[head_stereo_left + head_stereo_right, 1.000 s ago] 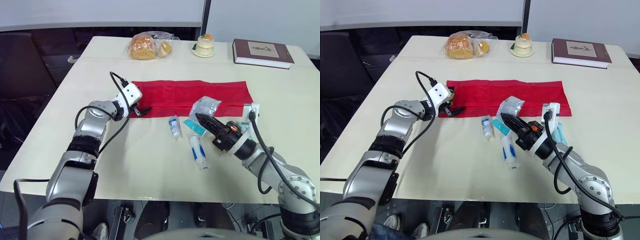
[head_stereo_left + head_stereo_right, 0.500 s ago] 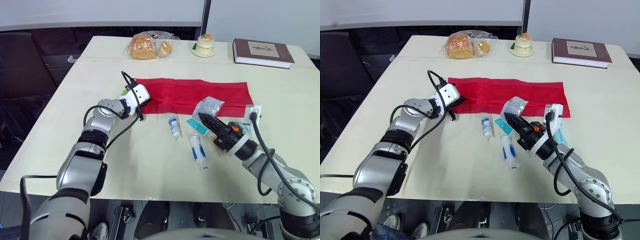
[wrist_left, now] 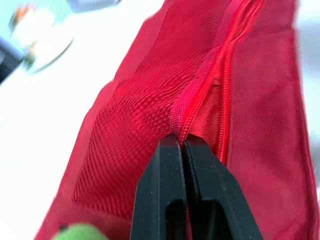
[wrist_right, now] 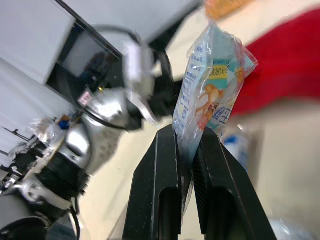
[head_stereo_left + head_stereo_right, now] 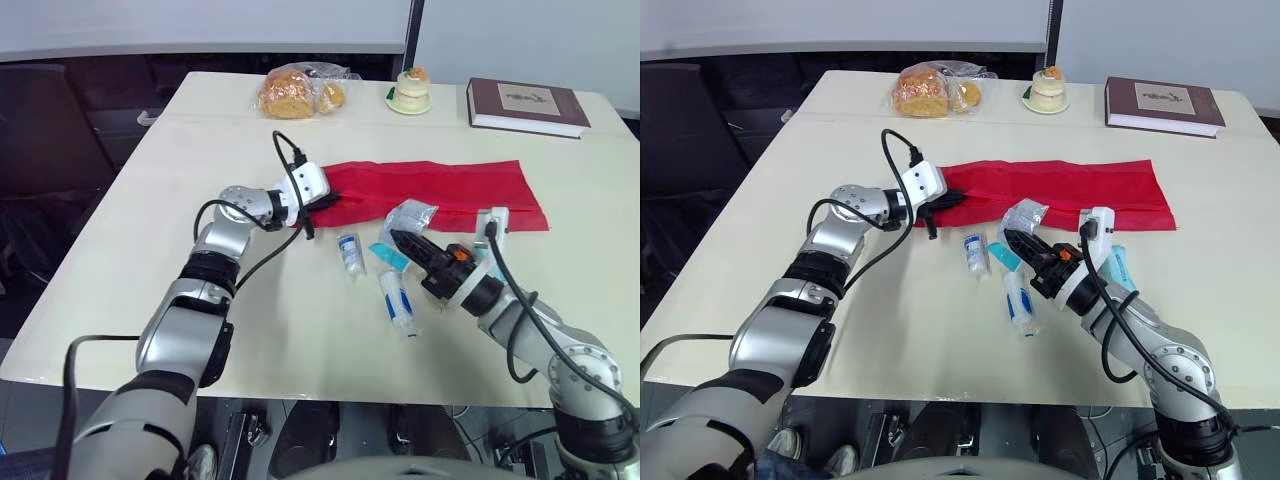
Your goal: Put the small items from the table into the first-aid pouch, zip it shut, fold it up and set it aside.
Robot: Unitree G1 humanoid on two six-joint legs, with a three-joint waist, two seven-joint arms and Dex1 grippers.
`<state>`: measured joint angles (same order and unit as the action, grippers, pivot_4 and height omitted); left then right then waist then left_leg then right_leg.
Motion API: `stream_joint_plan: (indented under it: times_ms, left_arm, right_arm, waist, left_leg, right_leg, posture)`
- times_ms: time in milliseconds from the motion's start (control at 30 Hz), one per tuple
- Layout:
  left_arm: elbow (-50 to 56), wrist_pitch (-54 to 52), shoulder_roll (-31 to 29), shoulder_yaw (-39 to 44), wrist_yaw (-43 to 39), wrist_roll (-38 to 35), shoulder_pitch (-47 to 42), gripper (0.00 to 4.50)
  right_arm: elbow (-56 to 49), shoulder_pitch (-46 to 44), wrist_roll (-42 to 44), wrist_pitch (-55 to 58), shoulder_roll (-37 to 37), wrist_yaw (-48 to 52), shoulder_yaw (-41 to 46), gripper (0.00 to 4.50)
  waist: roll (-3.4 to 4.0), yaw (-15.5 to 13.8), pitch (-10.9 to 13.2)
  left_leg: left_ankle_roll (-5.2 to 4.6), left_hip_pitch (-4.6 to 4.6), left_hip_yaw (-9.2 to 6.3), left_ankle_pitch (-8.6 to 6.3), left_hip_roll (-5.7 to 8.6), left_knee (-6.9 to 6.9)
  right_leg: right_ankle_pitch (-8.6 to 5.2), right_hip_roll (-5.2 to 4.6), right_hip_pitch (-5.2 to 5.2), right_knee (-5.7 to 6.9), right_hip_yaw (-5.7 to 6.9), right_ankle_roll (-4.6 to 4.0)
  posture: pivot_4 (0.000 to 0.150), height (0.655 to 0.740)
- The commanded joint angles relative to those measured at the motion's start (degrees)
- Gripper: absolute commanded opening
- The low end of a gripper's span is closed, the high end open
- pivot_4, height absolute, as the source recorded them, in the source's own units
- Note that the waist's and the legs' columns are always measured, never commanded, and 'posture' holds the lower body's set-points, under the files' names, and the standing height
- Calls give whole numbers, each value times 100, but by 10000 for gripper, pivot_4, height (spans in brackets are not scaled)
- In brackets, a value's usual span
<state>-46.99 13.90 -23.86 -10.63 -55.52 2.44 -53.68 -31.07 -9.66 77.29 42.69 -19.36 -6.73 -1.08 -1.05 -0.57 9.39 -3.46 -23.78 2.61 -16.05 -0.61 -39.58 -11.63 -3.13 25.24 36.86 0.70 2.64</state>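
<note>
The red first-aid pouch (image 5: 440, 190) lies flat across the middle of the table. My left gripper (image 5: 316, 207) is shut on its left end; the left wrist view has the black fingers (image 3: 167, 170) pinched on the zipper seam (image 3: 210, 85). My right gripper (image 5: 396, 239) is shut on a clear plastic packet (image 5: 411, 215), held just in front of the pouch; the packet (image 4: 210, 80) stands up between the fingers. On the table lie a small bottle (image 5: 348, 250), a white tube (image 5: 398, 300) and a teal strip (image 5: 384, 254).
At the table's far edge sit bagged bread (image 5: 295, 92), a small cake on a plate (image 5: 410, 90) and a brown book (image 5: 527, 105). Another teal item (image 5: 1118, 268) lies beside my right forearm. Bare tabletop (image 5: 290, 330) spreads at the front left.
My left gripper closed on the pouch's left end and moved right, dragging the whole pouch to the right. The right gripper kept the packet and barely moved.
</note>
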Motion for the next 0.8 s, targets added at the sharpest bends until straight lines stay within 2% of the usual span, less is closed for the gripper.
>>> stream_joint_plan:
  times_ms: [33, 333, 800]
  left_arm:
    - [344, -196, 109, 89, -388, -282, -115, 732]
    - [86, -521, 351, 135, -1132, -522, -296, 732]
    - [-329, -686, 541, 369, -1337, -683, -541, 732]
  right_arm:
    - [246, -279, 169, 83, 87, -75, 107, 0]
    - [1452, -1059, 293, 139, 781, -257, 320, 0]
    - [2122, -1023, -7, 769, 1019, 148, 252, 0]
  waist:
    - [0, 28, 0]
    - [0, 128, 0]
    - [0, 129, 0]
  left_leg:
    - [0, 1, 0, 0, 0, 0]
    - [1, 2, -2, 1, -3, 0]
    - [0, 1, -5, 0, -2, 0]
  right_leg:
    - [0, 1, 0, 2, -1, 0]
    - [1, 6, 2, 11, -1, 2]
    - [3, 4, 2, 13, 0, 5]
  posture:
    - [1500, 7289]
    - [1500, 7289]
    - [1500, 7289]
